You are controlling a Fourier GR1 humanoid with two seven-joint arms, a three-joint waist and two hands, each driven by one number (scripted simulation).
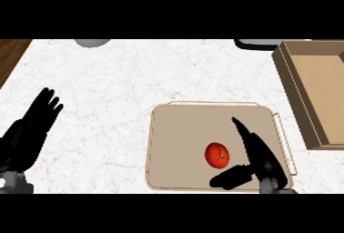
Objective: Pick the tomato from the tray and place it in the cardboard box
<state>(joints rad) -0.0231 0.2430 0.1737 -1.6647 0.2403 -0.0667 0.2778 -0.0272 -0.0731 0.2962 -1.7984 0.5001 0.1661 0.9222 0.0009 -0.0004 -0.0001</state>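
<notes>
— Where was the tomato?
— On the tray, just left of the right hand, whose fingers were straight, thumb below it.
— And the cardboard box?
— Far right. The left hand rested spread at the left edge.

- Counter: white stone look w/ faint veins, smooth, matt.
- Tray: beige, matt, smooth; thin pale rim.
- Tomato: red skin, smooth, slight gloss.
- Cardboard box: brown card, matt, plain.
- Hands, left & right: black, matt, plastic-like.
- Strip top left: dark wood grain.
</notes>
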